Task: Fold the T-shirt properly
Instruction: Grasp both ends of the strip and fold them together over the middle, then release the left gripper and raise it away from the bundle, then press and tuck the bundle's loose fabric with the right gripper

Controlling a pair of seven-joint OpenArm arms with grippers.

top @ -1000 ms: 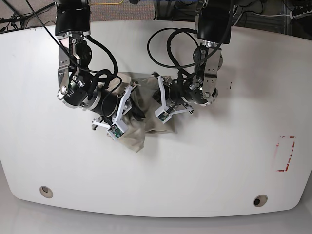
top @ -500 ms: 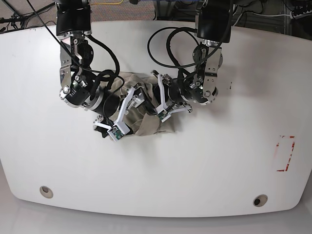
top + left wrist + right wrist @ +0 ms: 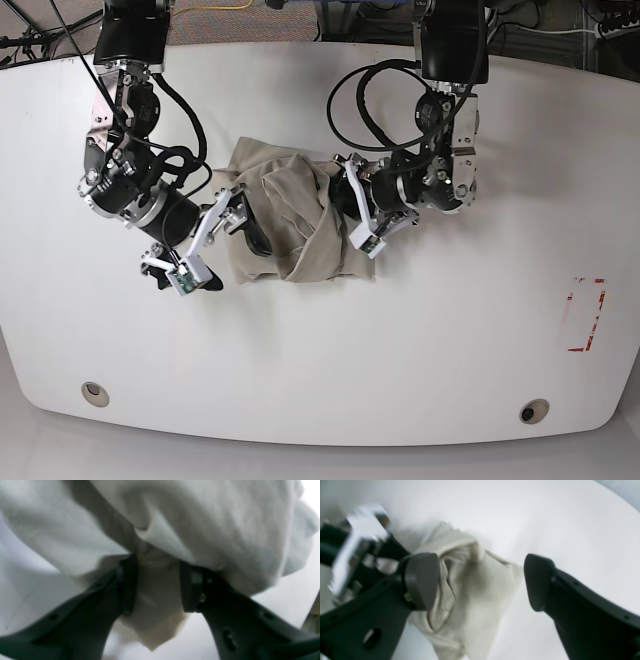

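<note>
T-shirt [image 3: 285,215] cloth sits bunched in a beige heap on the white table [image 3: 450,330], between the two claws and touching only the left one. Only the base view shows the whole heap and both arms with their black cables; it also shows a red-outlined rectangle [image 3: 586,315] on the table, well apart from the claws toward the left arm's side, and two round holes [image 3: 95,392] near the table's front edge.

In the left wrist view, soft folds fill the space above and beyond the left gripper [image 3: 156,585]. A thick wad of the fabric passes between its dark fingers [image 3: 128,585], which stand partly apart, and a pointed flap hangs below them. The cloth touches both inner faces, but whether the fingers pinch it or only flank it cannot be told.

In the right wrist view, the right gripper [image 3: 480,581] is spread wide. Its rounded black pads [image 3: 421,580] hold nothing; a creased ridge of the shirt lies beyond and between them, close to one pad, with bare table beside the other. The blurred white and black body of the other arm [image 3: 357,542] shows past that pad.

The fabric is matte, limp and heavily wrinkled, with a hemmed edge visible. The fingers are smooth, dark plastic with small holes, on white brackets.
</note>
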